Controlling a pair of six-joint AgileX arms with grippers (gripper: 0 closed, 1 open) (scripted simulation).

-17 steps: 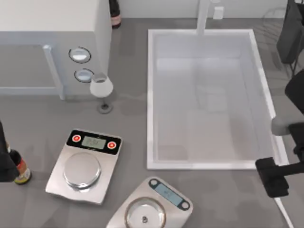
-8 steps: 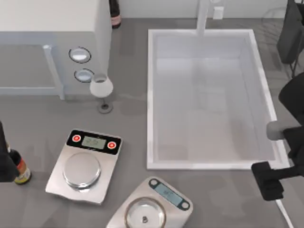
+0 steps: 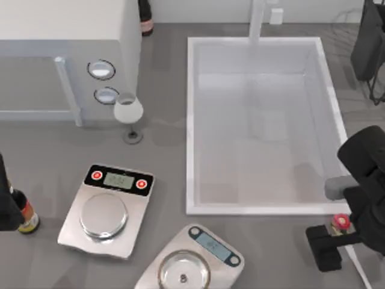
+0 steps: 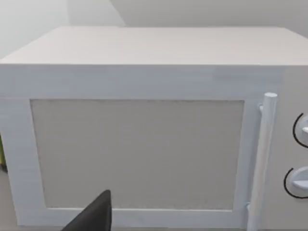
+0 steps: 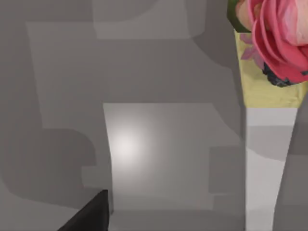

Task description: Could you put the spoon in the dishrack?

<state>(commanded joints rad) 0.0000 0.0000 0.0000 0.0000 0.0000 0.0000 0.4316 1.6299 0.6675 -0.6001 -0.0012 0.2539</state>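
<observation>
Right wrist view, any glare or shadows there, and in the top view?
Right wrist view: a soft bright glare spot sits on a pale surface, with blocky grey shadows around it. Top view: a faint shadow lies on the counter beside the wine glass; soft shadow patches cross the floor of the sink.

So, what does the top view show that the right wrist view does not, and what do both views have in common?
Top view alone: the sink basin, two scales, a wine glass, the microwave and faint dishrack wires at the top right corner. Both views: the pink flower-like end with yellow beneath it, seen close in the right wrist view. Shared: the spoon, near the right gripper at the top view's lower right, and the grey table.
</observation>
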